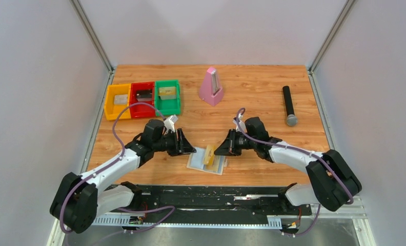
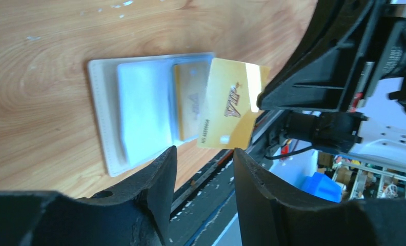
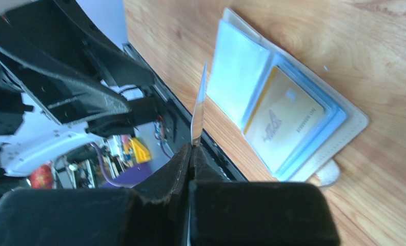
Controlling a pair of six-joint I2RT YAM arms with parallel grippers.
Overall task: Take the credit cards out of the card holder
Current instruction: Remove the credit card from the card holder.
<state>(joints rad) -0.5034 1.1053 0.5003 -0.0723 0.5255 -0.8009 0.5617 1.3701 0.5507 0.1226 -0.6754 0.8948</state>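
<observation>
Credit cards (image 2: 230, 102): I count two gold, one card holder (image 2: 102, 113).
Right jaws pinch one; left jaws parted, empty; other pocketed.

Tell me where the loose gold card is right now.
In the top view the gold card is front and centre on the table side nearest the robot, pinched in the right gripper just over the open card holder.

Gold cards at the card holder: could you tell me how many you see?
2. One gold card is pinched in the right gripper, lifted above the card holder; a second gold card sits in its sleeve. More may be hidden underneath.
</observation>
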